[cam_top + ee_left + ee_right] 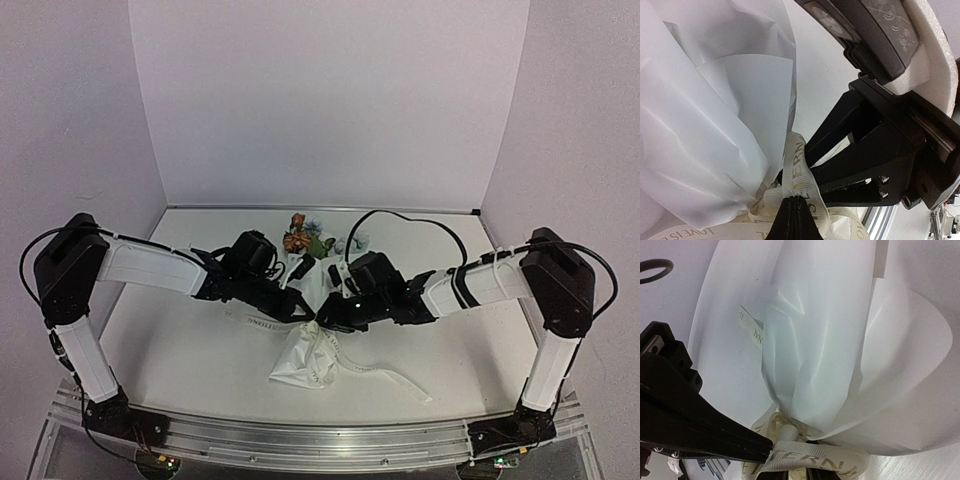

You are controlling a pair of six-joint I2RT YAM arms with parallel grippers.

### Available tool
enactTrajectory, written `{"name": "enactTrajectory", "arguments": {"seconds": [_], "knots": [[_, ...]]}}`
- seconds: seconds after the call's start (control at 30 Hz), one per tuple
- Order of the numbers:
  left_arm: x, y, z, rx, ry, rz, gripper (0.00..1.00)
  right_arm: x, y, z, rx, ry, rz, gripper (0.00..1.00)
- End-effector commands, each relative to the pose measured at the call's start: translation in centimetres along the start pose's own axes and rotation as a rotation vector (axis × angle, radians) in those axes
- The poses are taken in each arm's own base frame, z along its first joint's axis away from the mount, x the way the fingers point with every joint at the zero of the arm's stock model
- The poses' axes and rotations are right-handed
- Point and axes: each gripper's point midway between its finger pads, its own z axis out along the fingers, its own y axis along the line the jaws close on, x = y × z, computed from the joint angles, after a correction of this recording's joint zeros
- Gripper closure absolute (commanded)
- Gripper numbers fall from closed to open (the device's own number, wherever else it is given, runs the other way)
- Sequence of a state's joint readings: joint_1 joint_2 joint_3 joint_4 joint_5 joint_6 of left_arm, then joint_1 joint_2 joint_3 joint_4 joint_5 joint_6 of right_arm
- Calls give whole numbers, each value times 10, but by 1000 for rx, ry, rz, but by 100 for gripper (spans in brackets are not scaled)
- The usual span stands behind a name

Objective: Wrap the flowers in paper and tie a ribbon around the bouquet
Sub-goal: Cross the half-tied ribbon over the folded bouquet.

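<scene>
Crinkly white paper [715, 125]; ribbed, lettered cream ribbon [801, 172] cinching it.

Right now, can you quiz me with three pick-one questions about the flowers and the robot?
1. The flowers poke out toward: A the back wall; B the arm bases; C the left side wall.
2. The ribbon is: A red; B cream with printed letters; C black.
3. The left end effector is: A wide open; B lifted high away; C shut on the ribbon.

Answers:
1 A, in the top view the blooms lie beyond the white paper.
2 B, the left wrist view shows pale ribbon with letters on it.
3 C, its fingers are pressed together at the ribbon.
</scene>
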State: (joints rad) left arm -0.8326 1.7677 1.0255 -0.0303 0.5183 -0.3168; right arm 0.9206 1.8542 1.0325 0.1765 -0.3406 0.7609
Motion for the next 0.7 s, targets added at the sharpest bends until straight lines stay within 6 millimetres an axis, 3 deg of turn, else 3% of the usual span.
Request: {"name": "enactTrajectory", "arguments": {"seconds": [0.0,0.47,0.67], "knots": [[-25,-20,-15,33,-105,66,100,-14,34,-21,-90,-60,-38,84],[-25,-13,-17,-8,-109,82,100,-5,22,-41,-16,-70,-43,81],[-17,-12,-14,0,-76,108,100,-10,22,-54,14,-95,-57,82]]}}
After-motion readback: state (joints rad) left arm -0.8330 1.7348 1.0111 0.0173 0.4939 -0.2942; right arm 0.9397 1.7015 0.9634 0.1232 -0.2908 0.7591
